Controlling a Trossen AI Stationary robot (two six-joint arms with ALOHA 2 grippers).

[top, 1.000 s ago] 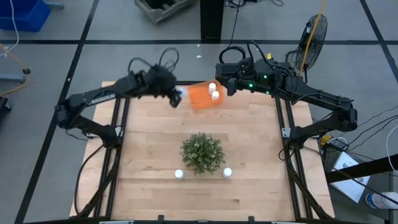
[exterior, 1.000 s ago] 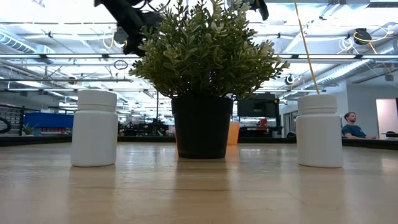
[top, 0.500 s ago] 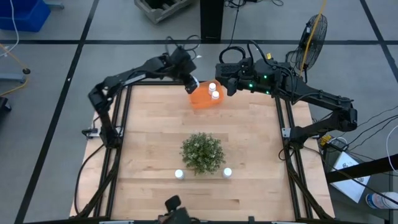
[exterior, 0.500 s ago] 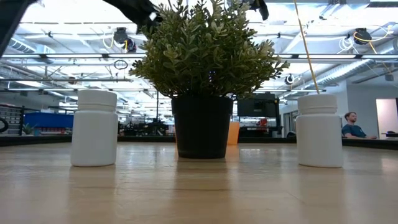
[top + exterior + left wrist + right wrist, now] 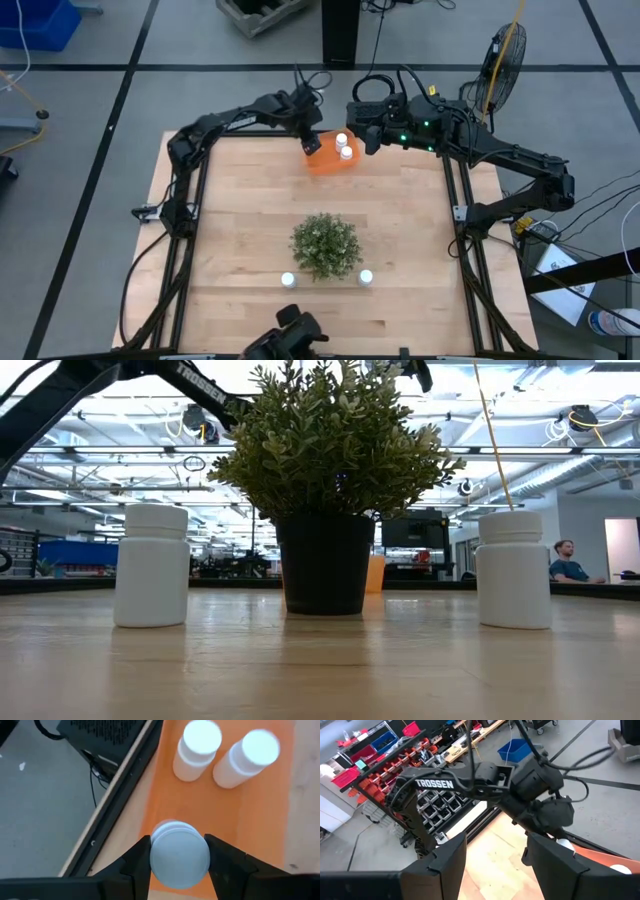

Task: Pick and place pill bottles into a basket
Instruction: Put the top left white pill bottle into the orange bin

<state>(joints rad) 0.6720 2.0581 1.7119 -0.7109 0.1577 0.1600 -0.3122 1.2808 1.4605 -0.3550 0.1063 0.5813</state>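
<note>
Pill bottles: five in all, white with white caps. Two stand upright inside the basket [image 5: 332,153], the orange bin at the far edge of the table [image 5: 240,230]; the pair shows plainly in the left wrist view as bottle [image 5: 196,751] and bottle [image 5: 245,758], close beside each other. A third bottle [image 5: 179,853] is clamped between the fingers of the left gripper [image 5: 310,140], which hangs over the basket's left end; seen past the wrist, this bottle sits above the orange floor, near the side wall that borders the table edge. Two further bottles remain on the near part of the table, one [image 5: 288,281] to the left front and one [image 5: 366,277] to the right front of the plant [image 5: 325,245]; in the low view they stand upright as bottle [image 5: 151,565] and bottle [image 5: 514,569], either side of the dark pot. Right gripper [image 5: 372,135]: idle just beside the basket's right end, fingers spread apart with nothing between them. Step judged in hand: release of the third bottle into the basket. Hazards judged: the held bottle lies close to the basket's outer wall, so a release there could clip the rim and tip it onto the floor beyond the table; a drop from height could bounce it into the two standing bottles and topple them; later reaches for the near bottles must clear the plant's foliage.
</note>
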